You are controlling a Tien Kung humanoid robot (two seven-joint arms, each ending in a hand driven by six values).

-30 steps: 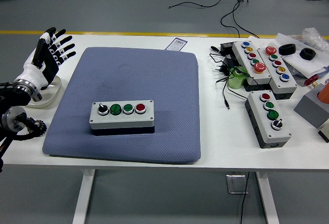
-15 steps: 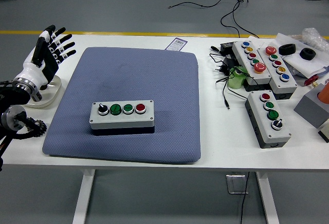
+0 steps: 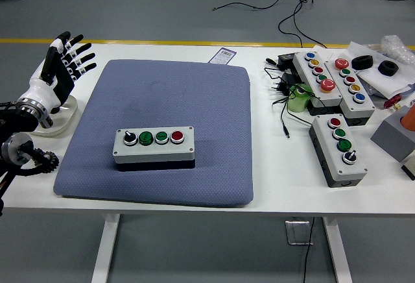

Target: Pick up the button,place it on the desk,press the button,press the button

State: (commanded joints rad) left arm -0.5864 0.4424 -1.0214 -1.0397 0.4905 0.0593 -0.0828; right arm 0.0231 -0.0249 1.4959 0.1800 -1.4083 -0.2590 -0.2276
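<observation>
Grey four-button box (image 3: 154, 144) lies placed on the blue mat (image 3: 194, 88), near-centre of the tabletop (image 3: 272, 185); presses judged outstanding; left robot hand (image 3: 61, 65) far left, fingers spread, empty.

A white table (image 3: 272, 185) on white legs (image 3: 107, 247) stood on a grey floor (image 3: 162, 4); a yellow floor line (image 3: 194, 41) and black cables (image 3: 292, 0) lay beyond its far edge.

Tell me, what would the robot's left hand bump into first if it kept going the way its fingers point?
Probably nothing: the left hand points nearly level across the white table, over the blue mat.
</observation>
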